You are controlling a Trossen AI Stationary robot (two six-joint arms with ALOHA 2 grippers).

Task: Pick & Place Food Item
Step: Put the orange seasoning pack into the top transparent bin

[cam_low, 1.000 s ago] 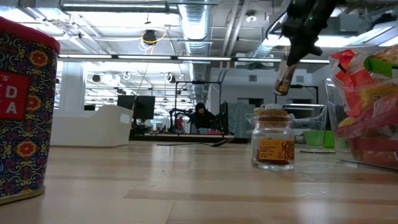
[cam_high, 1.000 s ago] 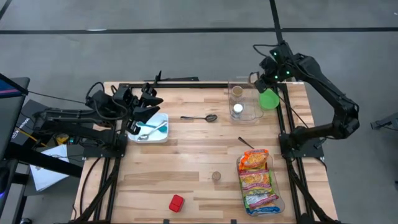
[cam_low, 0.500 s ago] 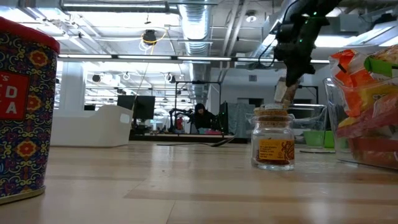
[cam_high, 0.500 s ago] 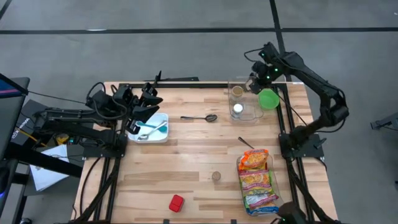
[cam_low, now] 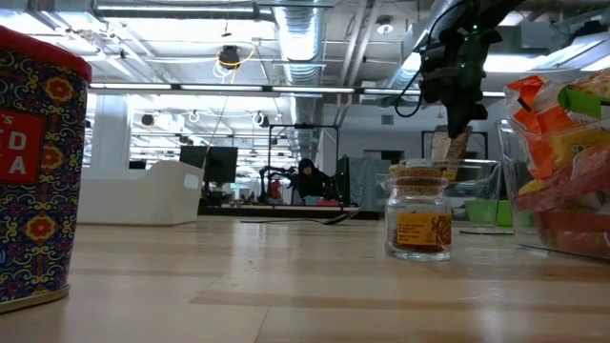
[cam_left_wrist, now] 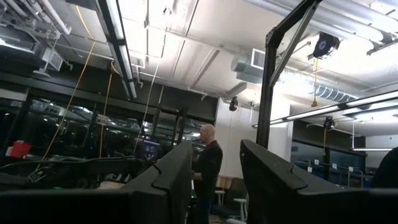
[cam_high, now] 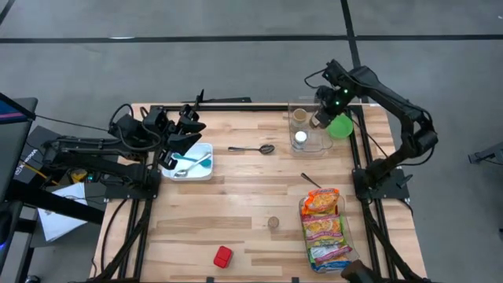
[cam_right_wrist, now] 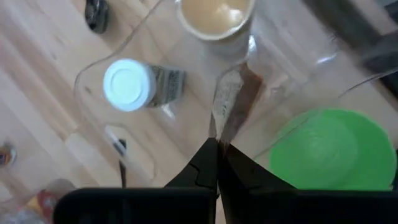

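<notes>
My right gripper (cam_high: 321, 118) hangs at the table's far right, shut on a small brown-and-silver packet (cam_right_wrist: 229, 102), also seen in the low view (cam_low: 450, 147). Beneath the packet stands a clear bin (cam_high: 318, 147) holding a tan-lidded jar (cam_right_wrist: 214, 15) and a white-capped bottle (cam_right_wrist: 129, 84). A green bowl (cam_high: 341, 126) sits just right of the bin. My left gripper (cam_left_wrist: 214, 180) is raised over a white tray (cam_high: 203, 171) at the table's left, open, with nothing between its fingers. My right gripper pinches the packet's upper end (cam_right_wrist: 217, 135) between its two fingertips. The fingers come from above and point steeply down. The packet hangs below them over the clear bin's right side, beside the green bowl. I cannot tell whether its lower end touches anything.
A metal spoon (cam_high: 253, 148) lies mid-table. Noodle packs fill a clear bin (cam_high: 324, 228) at the near right. A small corked jar (cam_low: 418, 221) and a patterned tin with a red lid (cam_low: 33, 171) stand near the front edge.
My right gripper has sunk almost straight down. It has tipped to point more steeply down. The packet has gone with it, lower and more upright than before.
</notes>
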